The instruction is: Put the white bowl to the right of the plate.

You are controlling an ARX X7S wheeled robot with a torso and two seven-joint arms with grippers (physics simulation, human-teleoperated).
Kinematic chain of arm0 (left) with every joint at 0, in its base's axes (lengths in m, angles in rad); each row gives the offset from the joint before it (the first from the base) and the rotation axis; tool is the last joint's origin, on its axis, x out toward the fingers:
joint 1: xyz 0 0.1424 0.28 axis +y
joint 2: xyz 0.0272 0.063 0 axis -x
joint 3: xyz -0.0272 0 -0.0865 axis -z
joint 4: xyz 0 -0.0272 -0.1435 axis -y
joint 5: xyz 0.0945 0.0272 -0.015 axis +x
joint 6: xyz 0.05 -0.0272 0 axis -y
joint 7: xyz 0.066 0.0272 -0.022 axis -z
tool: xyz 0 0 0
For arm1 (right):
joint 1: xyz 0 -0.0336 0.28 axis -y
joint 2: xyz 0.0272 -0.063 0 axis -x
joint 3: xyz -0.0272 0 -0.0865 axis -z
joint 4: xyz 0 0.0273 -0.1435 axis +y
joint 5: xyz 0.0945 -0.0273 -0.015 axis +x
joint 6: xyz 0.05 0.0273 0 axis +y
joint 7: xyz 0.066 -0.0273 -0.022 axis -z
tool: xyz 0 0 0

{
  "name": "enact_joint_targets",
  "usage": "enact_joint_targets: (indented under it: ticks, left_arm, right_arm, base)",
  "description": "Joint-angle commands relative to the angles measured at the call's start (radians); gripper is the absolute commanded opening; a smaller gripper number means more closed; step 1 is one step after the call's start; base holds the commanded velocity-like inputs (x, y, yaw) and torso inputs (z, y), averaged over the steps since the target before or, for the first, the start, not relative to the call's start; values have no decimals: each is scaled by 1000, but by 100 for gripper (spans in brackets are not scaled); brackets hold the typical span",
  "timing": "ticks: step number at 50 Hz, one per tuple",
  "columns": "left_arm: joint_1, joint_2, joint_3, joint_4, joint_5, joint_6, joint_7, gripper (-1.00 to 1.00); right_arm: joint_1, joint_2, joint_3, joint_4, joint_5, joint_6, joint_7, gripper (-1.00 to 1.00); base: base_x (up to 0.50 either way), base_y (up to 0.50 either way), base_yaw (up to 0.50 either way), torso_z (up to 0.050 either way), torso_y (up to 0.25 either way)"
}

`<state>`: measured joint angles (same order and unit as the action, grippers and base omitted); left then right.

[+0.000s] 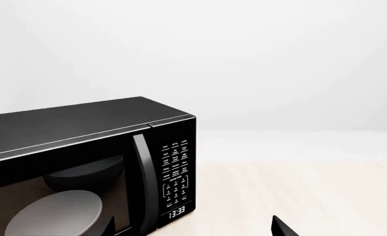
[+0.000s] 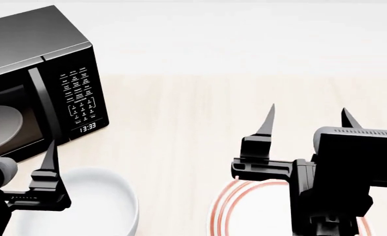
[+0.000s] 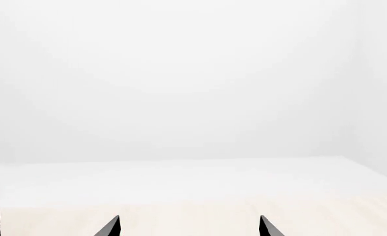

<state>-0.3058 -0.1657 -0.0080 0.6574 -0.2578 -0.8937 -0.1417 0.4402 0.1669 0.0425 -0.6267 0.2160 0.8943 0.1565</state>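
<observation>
Head view, left to right. Black microwave (image 2: pixel 39 78) at far left on the pale wooden table (image 2: pixel 180 123), door shut, clock reading 13:33 (image 2: pixel 87 127), pale turntable disc (image 2: pixel 0 128) behind the glass. Just in front of it, the white bowl (image 2: pixel 108 204) lies beneath the left gripper (image 2: pixel 16 152), whose fingers stand wide apart. Well apart to the right, the plate (image 2: pixel 246 206), red-orange rings visible, lies under the right gripper (image 2: pixel 308 118), whose fingers stand wide apart, holding nothing. The bowl is left of the plate.
</observation>
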Motion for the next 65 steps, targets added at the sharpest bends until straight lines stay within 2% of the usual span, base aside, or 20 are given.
enact_joint_targets:
  ticks: [1, 2, 6, 8, 13, 16, 17, 18, 22, 26, 32, 43, 50, 54, 63, 65]
  left_arm:
    - [-13, -10, -29, 0, -20, -14, -6, 100]
    - [-14, -12, -34, -1, -21, -15, -7, 100]
    - [-7, -17, -54, 9, -29, -15, -9, 100]
    - [3, -20, -63, 7, -30, -7, -9, 100]
    - [11, -24, -83, 2, -37, 1, -10, 100]
    - [14, -27, -95, 4, -40, 2, -12, 100]
    - [16, -29, -99, 4, -40, 4, -14, 100]
    - [16, -29, -98, 4, -40, 4, -14, 100]
    - [22, -32, -111, 13, -46, 3, -17, 100]
    - [17, -37, -115, 2, -45, 7, -21, 100]
    - [19, -39, -119, 10, -47, 3, -29, 100]
    - [16, -48, -117, 16, -49, 1, -37, 100]
    - [28, -55, -135, 12, -53, 11, -39, 100]
    - [53, -55, -161, 6, -62, 33, -32, 100]
    - [50, -64, -165, 14, -62, 24, -44, 100]
    - [57, -67, -182, 15, -65, 27, -45, 100]
  right_arm:
    - [165, 10, -80, 89, -86, 203, 137, 100]
    - [202, 19, -116, 110, -109, 258, 158, 100]
    - [283, -9, -75, 114, -39, 337, 99, 100]
    - [339, 6, -103, 110, -23, 372, 75, 100]
    - [509, 10, -102, 184, 98, 543, -65, 100]
    - [577, 19, -141, 234, 103, 543, -83, 100]
    - [631, -2, -117, 272, 134, 659, -101, 100]
    - [632, -2, -116, 271, 137, 661, -99, 100]
    - [699, 33, -224, 351, 125, 565, -126, 100]
    - [756, 36, -274, 439, 111, 533, -134, 100]
    - [893, -15, -251, 572, 137, 668, -138, 100]
    - [982, -61, -284, 790, 151, 603, -169, 100]
    - [1061, -158, -289, 971, 131, 596, -106, 100]
    - [1076, -165, -347, 1073, 356, 545, 65, 100]
    - [1140, -165, -583, 1306, 671, 375, 208, 100]
    - [1161, -166, -683, 1373, 757, 314, 219, 100]
  base:
    - [0, 0, 0, 0, 0]
    - [0, 0, 0, 0, 0]
    - [0, 0, 0, 0, 0]
    - [0, 0, 0, 0, 0]
    - [0, 0, 0, 0, 0]
    - [0, 0, 0, 0, 0]
    - [0, 0, 0, 0, 0]
    - [0, 0, 0, 0, 0]
    - [0, 0, 0, 0, 0]
    - [0, 0, 0, 0, 0]
    - [0, 0, 0, 0, 0]
    - [0, 0, 0, 0, 0]
    - [0, 0, 0, 0, 0]
    - [0, 0, 0, 0, 0]
    - [0, 0, 0, 0, 0]
    - [0, 0, 0, 0, 0]
